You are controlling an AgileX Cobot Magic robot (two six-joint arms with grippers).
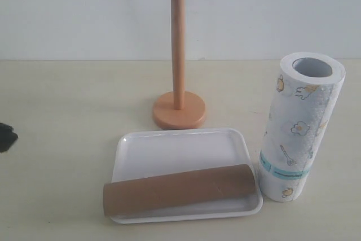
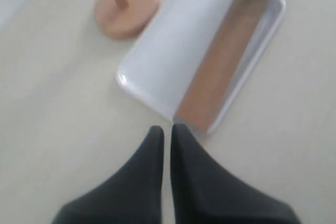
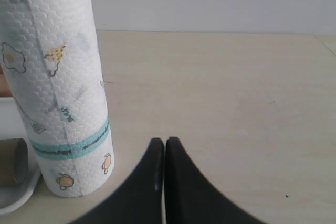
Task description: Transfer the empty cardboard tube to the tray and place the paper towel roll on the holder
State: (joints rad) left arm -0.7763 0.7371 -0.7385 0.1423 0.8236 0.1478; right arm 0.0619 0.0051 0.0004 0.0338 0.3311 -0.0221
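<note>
- Left gripper (image 2: 167,129): fingers pressed together, nothing held, near tray end
- Tray (image 1: 175,150): white, shallow; plain brown cardboard tube (image 1: 179,189) laid inside along its near rim
- Holder (image 1: 178,105): tan wooden pole on disc, upright behind tray
- Paper towel roll (image 1: 299,128): white, yellow-printed, teal-banded, stood upright beside tray
- Right gripper (image 3: 165,142): fingers pressed together, nothing held

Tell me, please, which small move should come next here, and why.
Probably the right gripper should open its fingers and move toward the paper towel roll. The cardboard tube already lies in the tray, the holder pole is bare, and the roll stands upright beside the tray, close to this shut, empty gripper.
</note>
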